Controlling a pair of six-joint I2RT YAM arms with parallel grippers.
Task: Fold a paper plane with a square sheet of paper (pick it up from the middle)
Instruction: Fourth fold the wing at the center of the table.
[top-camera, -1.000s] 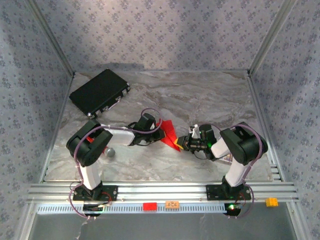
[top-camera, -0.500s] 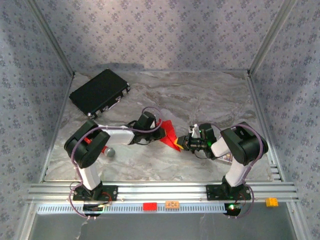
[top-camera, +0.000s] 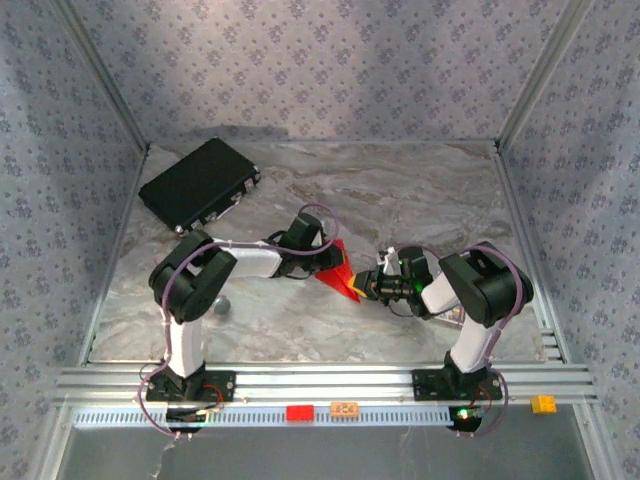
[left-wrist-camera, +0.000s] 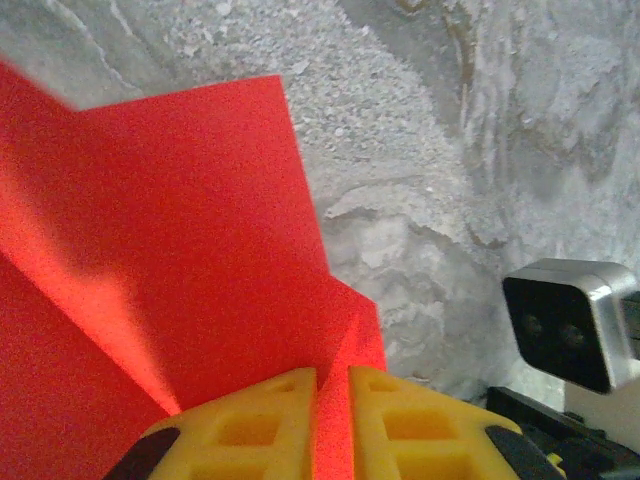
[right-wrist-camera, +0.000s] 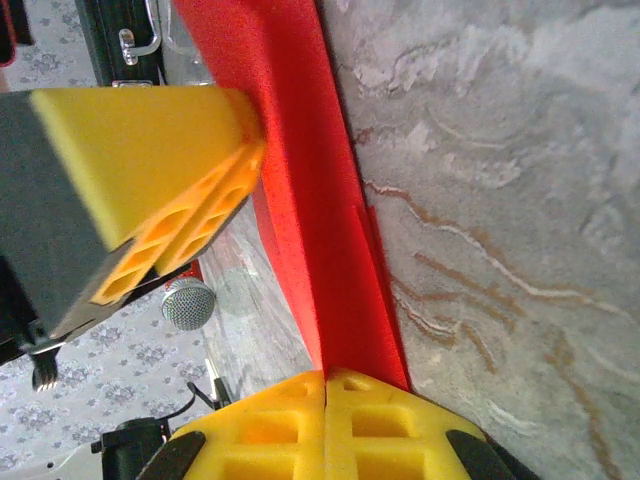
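Observation:
The square sheet of paper (top-camera: 339, 267) is a creased red wedge held just above the marble table (top-camera: 400, 200) between both arms. My left gripper (top-camera: 321, 256) is part open at its left edge; in the left wrist view a red fold (left-wrist-camera: 200, 250) runs up between the yellow fingers (left-wrist-camera: 260, 420) of that gripper (left-wrist-camera: 332, 392). My right gripper (top-camera: 364, 287) is shut on the wedge's near right corner. In the right wrist view the paper (right-wrist-camera: 310, 200) stands as a long ridge rising from that shut gripper (right-wrist-camera: 327, 385), with the left gripper's yellow finger (right-wrist-camera: 150, 130) pressed against it.
A black case (top-camera: 200, 183) lies at the back left. A small grey round mesh object (top-camera: 220, 305) sits near the left arm, seen again as a mesh ball (right-wrist-camera: 188, 303). A tiny red block (top-camera: 299, 412) and orange pieces (top-camera: 344, 408) rest on the front rail.
The left arm has swung right and farther back, bringing its gripper closer in over the paper's left edge. The right gripper and the paper have hardly moved.

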